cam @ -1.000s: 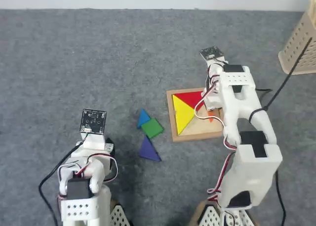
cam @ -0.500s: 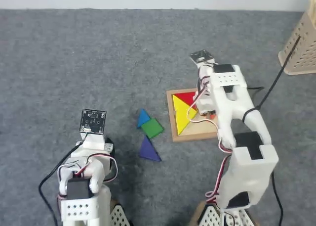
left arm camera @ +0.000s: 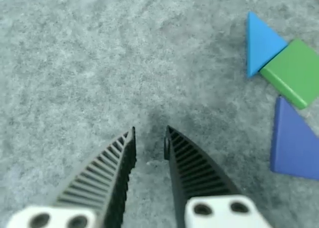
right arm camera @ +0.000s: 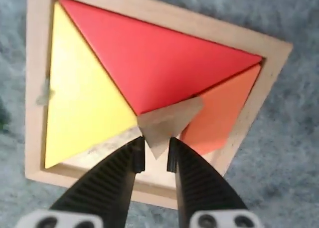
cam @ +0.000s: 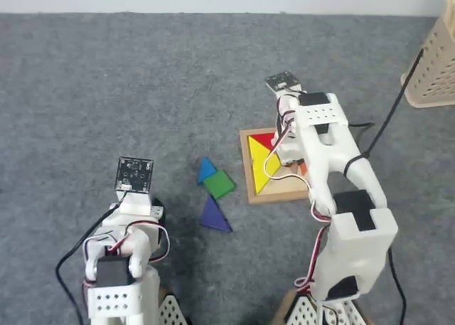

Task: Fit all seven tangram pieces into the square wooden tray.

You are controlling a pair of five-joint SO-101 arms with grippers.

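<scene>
- Over the tray (cam: pixel 248 170), reached forward with the right arm (cam: pixel 323 136); right gripper (right arm camera: pixel 155 150) pointed down, pinching one corner of a small tan triangle (right arm camera: pixel 169 119) above the seated red triangle (right arm camera: pixel 149 58), yellow triangle (right arm camera: pixel 79 98) and orange piece (right arm camera: pixel 224 108).
- Folded back near its base, left arm (cam: pixel 128 229); left gripper (left arm camera: pixel 149 138) slightly parted, holding nothing, near blue triangle (left arm camera: pixel 261 41), green square (left arm camera: pixel 294 73), indigo triangle (left arm camera: pixel 294 148).
- Since 1 s ago: right arm swung leftward across tray; left side unchanged.

Table (cam: pixel 106 90), tray (cam: pixel 244 165), blue triangle (cam: pixel 206 170), green square (cam: pixel 219 184), indigo triangle (cam: pixel 212 215)
</scene>
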